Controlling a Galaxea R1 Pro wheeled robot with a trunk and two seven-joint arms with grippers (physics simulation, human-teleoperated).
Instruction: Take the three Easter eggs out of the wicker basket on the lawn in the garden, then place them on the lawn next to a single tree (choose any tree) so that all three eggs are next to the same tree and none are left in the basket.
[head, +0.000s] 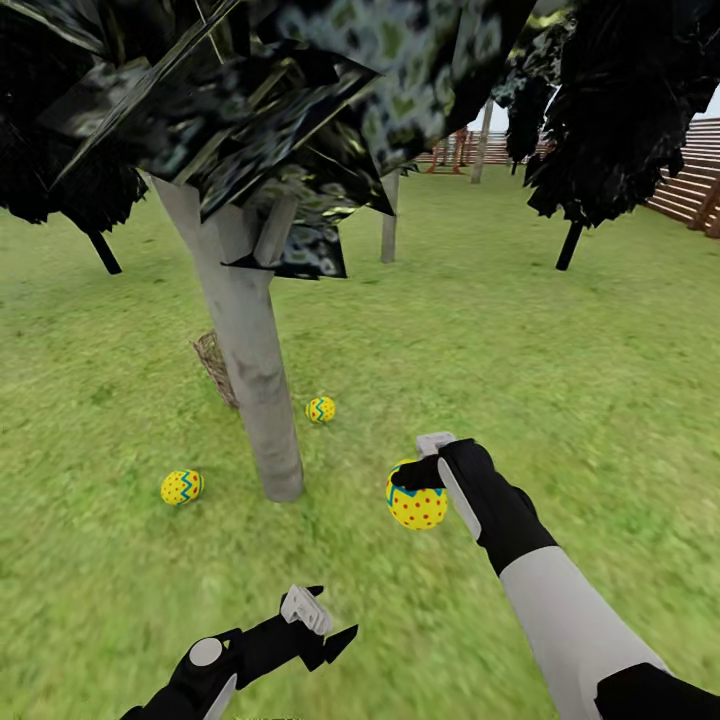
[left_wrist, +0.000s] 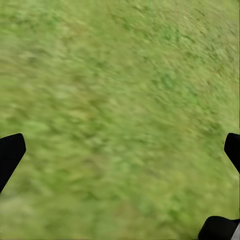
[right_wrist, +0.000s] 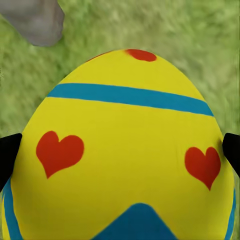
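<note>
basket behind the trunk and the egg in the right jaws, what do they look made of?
Basket: woven brown twigs or wicker, matte, going by its open crisscross weave; mostly hidden by the tree trunk.
Egg in the right gripper: smooth, hard-looking painted shell, perhaps plastic, with flat yellow, blue bands and red hearts; material uncertain.
</note>
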